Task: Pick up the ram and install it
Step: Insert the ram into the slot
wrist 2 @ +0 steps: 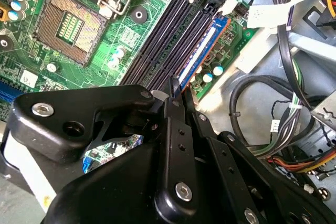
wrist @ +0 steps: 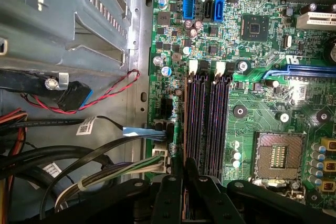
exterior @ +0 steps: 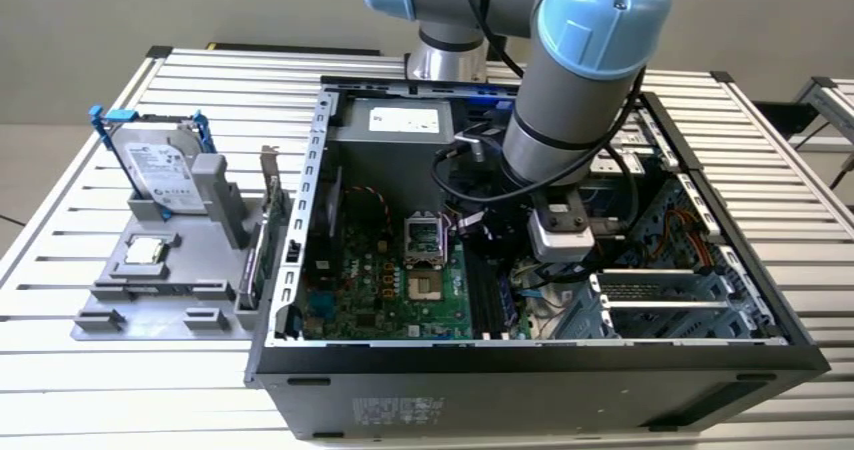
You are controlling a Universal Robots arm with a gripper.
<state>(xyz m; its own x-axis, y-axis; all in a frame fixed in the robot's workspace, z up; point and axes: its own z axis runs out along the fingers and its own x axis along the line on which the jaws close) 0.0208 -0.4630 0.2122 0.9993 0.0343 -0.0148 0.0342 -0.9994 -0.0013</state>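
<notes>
Down inside the open case (exterior: 534,355), the arm (exterior: 574,100) reaches over the motherboard (exterior: 387,280), its pincer (wrist 2: 177,88) lowered at the memory slots (wrist: 207,119). In the second wrist view the two black fingers (wrist 2: 173,129) stand nearly together, tips pinched near the middle of the ram (wrist 2: 202,51), a thin blue-edged stick standing on edge in the outermost slot, the one nearest the board's edge and the cables (wrist 2: 273,108). In the first wrist view the pincer (wrist: 184,169) sits over that same outer slot, beside the three other dark slots, whose white latches (wrist: 193,66) show at the far end. The bare processor socket (wrist: 278,153) lies near the slots, well clear of the fingers. A red-and-black twisted wire (wrist: 113,90) runs along the metal drive cage (wrist: 79,19). In the exterior view, on the slatted counter (exterior: 80,270) at that view's left, a grey fixture (exterior: 160,290) carries a hard drive (exterior: 160,170) standing upright in a blue frame, a small square chip (exterior: 144,252) lying flat, and an expansion card (exterior: 274,230) on edge just beside the case wall.
</notes>
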